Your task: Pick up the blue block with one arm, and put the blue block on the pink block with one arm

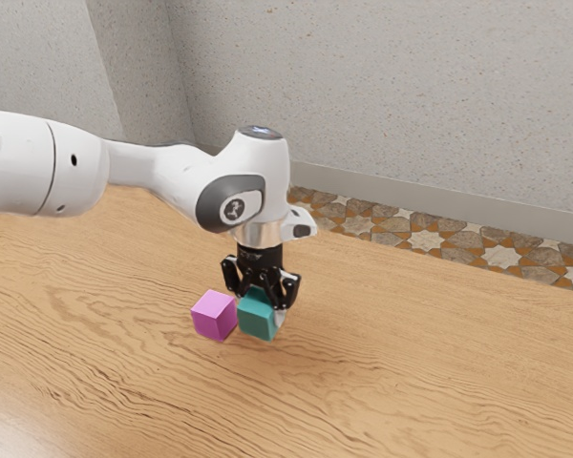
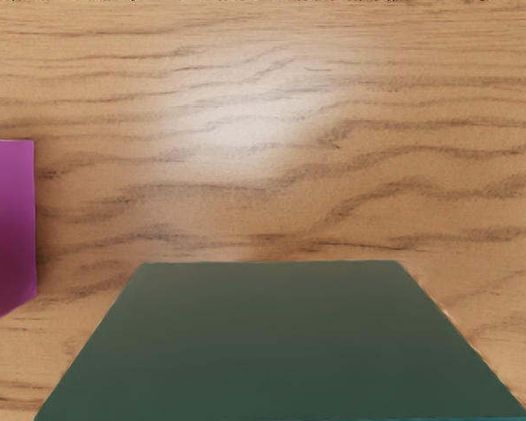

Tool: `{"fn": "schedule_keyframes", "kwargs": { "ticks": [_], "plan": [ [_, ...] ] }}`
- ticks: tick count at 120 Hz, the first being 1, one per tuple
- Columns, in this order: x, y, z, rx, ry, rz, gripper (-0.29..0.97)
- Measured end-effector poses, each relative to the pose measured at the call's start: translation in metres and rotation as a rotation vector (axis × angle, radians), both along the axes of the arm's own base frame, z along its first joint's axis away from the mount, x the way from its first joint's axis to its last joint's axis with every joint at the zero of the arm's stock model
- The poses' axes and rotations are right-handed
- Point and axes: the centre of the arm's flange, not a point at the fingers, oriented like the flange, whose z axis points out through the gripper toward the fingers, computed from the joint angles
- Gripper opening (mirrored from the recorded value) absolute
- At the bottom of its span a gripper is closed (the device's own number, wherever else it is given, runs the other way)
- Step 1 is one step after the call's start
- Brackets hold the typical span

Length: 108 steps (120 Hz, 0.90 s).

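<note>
- The wooden table (image 1: pixel 439 382) is the biggest thing. It fills most of the exterior view, and in the wrist view it is the brown wavy wood (image 2: pixel 263 132) around and beyond the blocks.
- The grey wall (image 1: pixel 411 86) stands behind the table, at 12 o'clock in the exterior view. The wrist view looks down at the wood instead.
- A strip of floor with star tiles (image 1: pixel 458 239) runs along the foot of the wall, at about 2 o'clock from the blocks.
- The white arm (image 1: pixel 153 172) comes in from 9 o'clock in the exterior view and bends down near the middle of the table.
- The black gripper (image 1: pixel 262 294) hangs from the arm and points straight down. It sits right on top of the blue block. I cannot tell if it is squeezing the block or is open.
- The blue block (image 1: pixel 256 320) looks more blue-green. It is under the gripper, down at the level of the table. In the wrist view its top (image 2: pixel 280 342) is big and close, right under the hand.
- The pink block (image 1: pixel 214 316) sits on the table at 9 o'clock from the blue block.
- In the exterior view the two blocks look as if they touch. In the wrist view the pink block (image 2: pixel 7 228) is just beside the blue one, with a bit of bare wood between them.
</note>
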Motion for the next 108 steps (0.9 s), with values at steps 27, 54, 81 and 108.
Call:
{"fn": "schedule_keyframes", "kwargs": {
  "ticks": [27, 54, 81, 108],
  "plan": [
    [0.019, 0.057, 0.005, -0.018, 0.024, 0.012, 0.34],
    [0.023, 0.103, 0.004, -0.027, 0.053, 0.003, 0.34],
    [0.024, 0.125, 0.001, -0.038, 0.074, -0.026, 0.34],
    [0.025, 0.133, -0.008, -0.044, 0.091, -0.062, 0.34]
  ]
}}
